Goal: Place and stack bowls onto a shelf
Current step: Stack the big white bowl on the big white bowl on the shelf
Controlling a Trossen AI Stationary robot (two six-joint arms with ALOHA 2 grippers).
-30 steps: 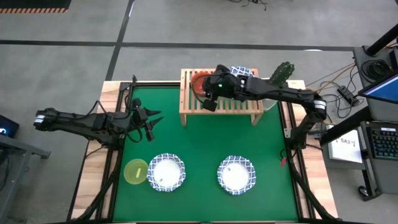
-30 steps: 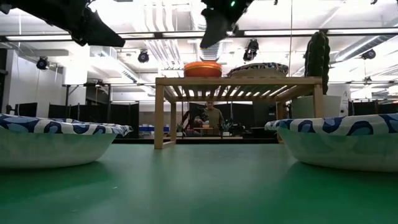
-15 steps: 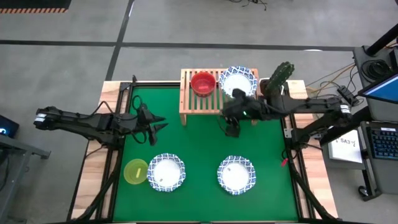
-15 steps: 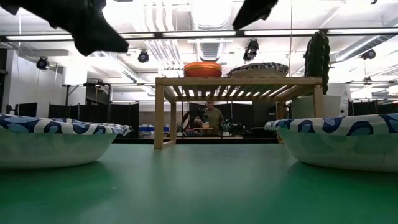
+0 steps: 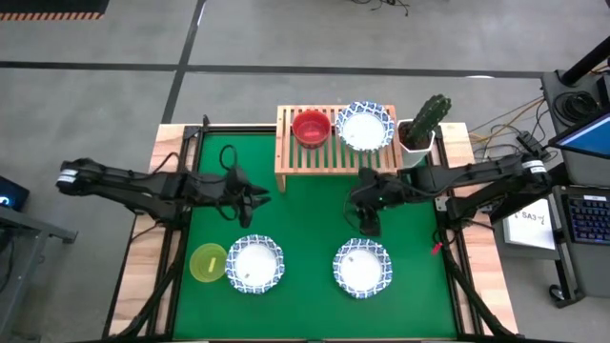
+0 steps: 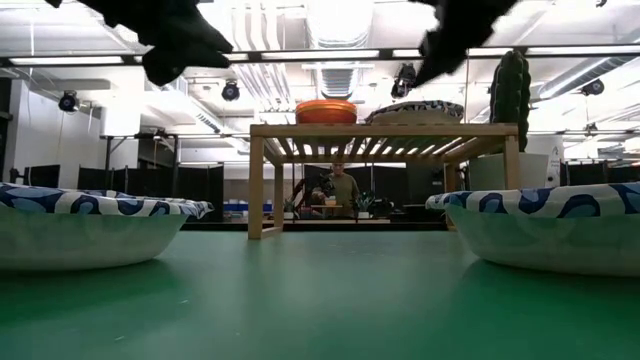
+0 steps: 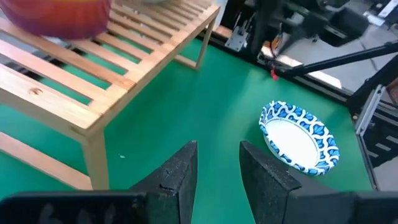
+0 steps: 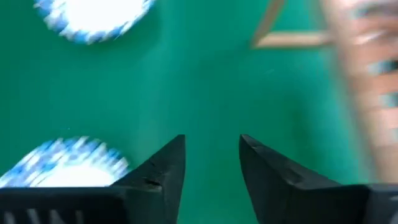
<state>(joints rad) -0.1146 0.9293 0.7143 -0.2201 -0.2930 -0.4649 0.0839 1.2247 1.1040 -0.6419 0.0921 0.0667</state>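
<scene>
**A:** Up on the shelf (image 5: 338, 152) at the far side of the mat, two bowls are already home: the red bowl (image 5: 311, 127) and, just beside it, a blue-rimmed bowl (image 5: 364, 125). Neither has anything stacked in it that I can see.

**B:** And down on the green mat (image 5: 305, 205), plenty left. Two more patterned bowls wait near the front edge, the left one (image 5: 254, 264) and the right one (image 5: 362, 268), with the yellow bowl (image 5: 207, 262) touching the left one's rim.

**A:** Where are the arms?

**B:** The right gripper (image 5: 367, 221) hangs over bare mat, between the shelf and the right patterned bowl. Its wrist view shows the fingers (image 8: 163, 171) spread with nothing between them. The left gripper (image 5: 253, 198) hovers between the shelf and the left patterned bowl, fingers (image 7: 177, 177) parted too, empty.

**A:** So I'd call it less than half done?

**B:** By my reckoning, yes: two placed, three in sight to go, and no stacking yet. Each gripper looks lined up for the bowl nearest it, but that's my guess.
</scene>
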